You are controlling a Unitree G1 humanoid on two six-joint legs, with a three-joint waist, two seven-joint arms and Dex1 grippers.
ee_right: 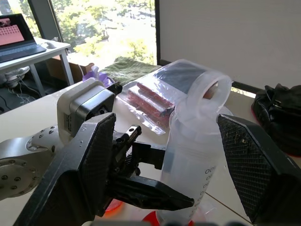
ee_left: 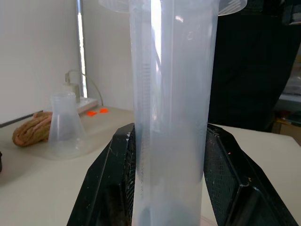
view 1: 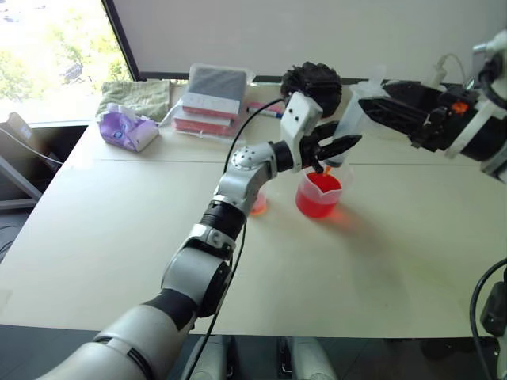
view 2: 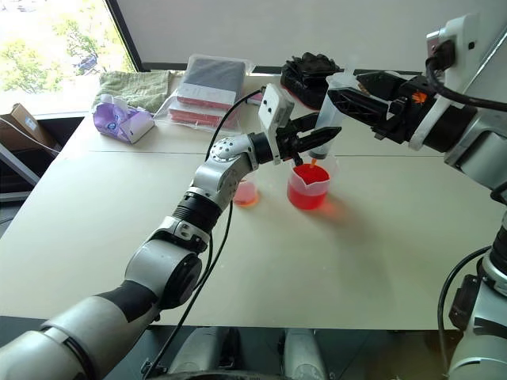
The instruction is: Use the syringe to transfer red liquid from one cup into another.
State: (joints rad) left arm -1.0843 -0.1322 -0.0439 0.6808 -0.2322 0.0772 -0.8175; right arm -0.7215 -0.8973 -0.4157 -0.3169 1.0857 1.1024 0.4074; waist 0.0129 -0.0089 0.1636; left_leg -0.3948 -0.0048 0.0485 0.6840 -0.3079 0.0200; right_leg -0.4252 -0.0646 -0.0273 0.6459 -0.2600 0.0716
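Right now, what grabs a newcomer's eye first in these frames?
The left gripper, shut on the clear syringe, holds it upright with its orange tip just above the spouted beaker of red liquid at mid-table. The right gripper stands open on either side of the syringe's plunger end. A smaller cup with a pale pink layer sits left of the beaker, behind the left arm.

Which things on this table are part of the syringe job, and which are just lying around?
Job: syringe, spouted beaker of red liquid, small cup, left claw.
Lying about: tissue pack, green cloth, bagged notebooks, black bundle.
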